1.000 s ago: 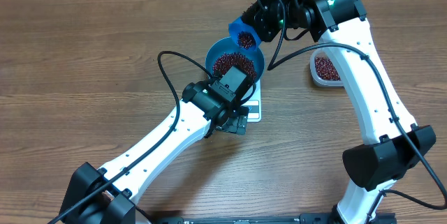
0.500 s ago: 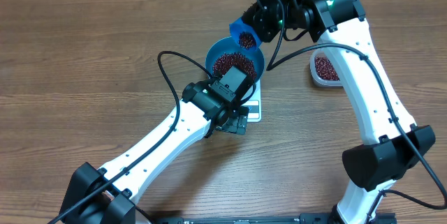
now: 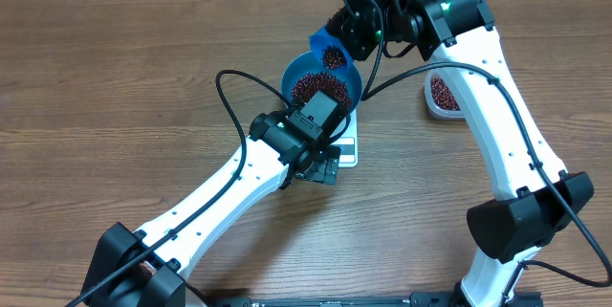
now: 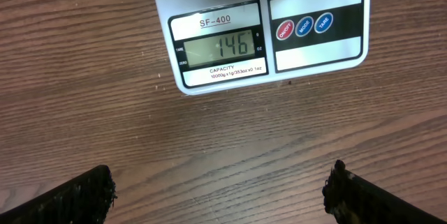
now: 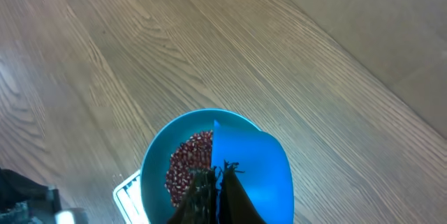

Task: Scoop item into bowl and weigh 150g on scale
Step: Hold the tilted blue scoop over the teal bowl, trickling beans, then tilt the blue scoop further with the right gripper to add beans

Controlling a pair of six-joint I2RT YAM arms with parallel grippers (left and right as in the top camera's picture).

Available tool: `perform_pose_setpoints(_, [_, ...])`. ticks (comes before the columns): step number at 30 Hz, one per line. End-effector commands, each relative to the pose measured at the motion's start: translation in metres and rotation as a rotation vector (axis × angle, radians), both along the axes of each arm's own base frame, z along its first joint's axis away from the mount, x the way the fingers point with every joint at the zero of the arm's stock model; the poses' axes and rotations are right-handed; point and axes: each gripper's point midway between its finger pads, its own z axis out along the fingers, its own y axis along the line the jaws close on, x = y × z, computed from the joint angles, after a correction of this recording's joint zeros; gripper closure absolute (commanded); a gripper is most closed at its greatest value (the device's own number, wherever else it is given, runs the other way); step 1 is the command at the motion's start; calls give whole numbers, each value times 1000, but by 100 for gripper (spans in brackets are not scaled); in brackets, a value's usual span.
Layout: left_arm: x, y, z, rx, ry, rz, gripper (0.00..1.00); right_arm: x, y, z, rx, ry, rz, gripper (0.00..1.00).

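Four grams short: my left gripper [image 4: 220,196] hangs wide open so its camera reads the scale [image 4: 258,35]; my right gripper [image 5: 215,188], clamped on the scoop [image 5: 251,165], holds beans [image 3: 320,85] over the bowl [image 5: 152,172].

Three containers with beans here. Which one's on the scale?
The bowl, sitting on the white scale. The scoop is held over its rim by the right claw; the clear tub stands apart, off the scale.

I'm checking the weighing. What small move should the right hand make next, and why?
Probably tilt the scoop slightly more so a few beans trickle into the bowl. The scale reads 146, just short of 150, and the right hand holds the scoop, beans in it, over the bowl.
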Motion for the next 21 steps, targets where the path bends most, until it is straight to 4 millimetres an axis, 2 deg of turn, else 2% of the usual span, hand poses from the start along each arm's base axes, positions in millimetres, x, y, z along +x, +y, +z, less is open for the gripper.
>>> perform_pose_setpoints(1, [5, 0, 11, -15, -35, 22, 0, 6, 2, 7, 3, -26, -27, 96])
perform_pose_setpoints(3, [5, 0, 11, -15, -35, 23, 1, 3, 5, 7, 10, -23, 1, 96])
perform_pose_setpoints(6, [5, 0, 11, -15, -35, 22, 1, 9, -3, 5, -14, -25, -61, 96])
perform_pose_setpoints(10, [5, 0, 11, -15, -34, 22, 0, 2, 5, 6, 12, -16, 5, 96])
perform_pose_setpoints(14, [5, 0, 11, -15, -35, 23, 0, 9, -3, 3, -8, -9, -69, 96])
perform_pose_setpoints(21, [5, 0, 11, -15, -35, 23, 0, 7, -1, 2, 9, 9, -62, 96])
